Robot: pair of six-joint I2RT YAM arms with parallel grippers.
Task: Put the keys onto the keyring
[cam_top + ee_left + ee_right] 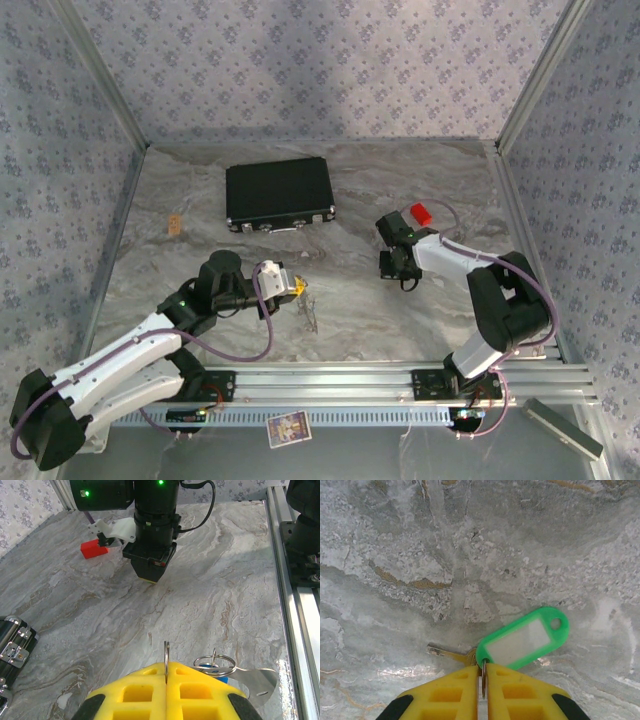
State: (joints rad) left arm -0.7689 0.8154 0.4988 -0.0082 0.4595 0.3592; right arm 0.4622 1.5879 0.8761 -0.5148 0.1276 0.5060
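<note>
My left gripper (166, 666) is shut on a metal keyring (166, 652), which stands edge-on between the yellow jaws. A smaller ring (214, 662) beside it carries a broad, flat silver piece, with something blue beneath the ring. From above, that bundle (312, 312) hangs just right of the left gripper (290, 283). My right gripper (483, 666) is down at the table, shut on the small ring of a green tag (522, 639) with a brass key (451, 654) lying flat. In the top view the right gripper (392, 265) sits right of centre.
A black case (278, 193) lies at the back centre, with its latches (12, 645) showing in the left wrist view. A red block (421, 212) rests behind the right gripper. A small tan piece (174, 224) lies at the far left. Metal frame rails (520, 130) border the marble table.
</note>
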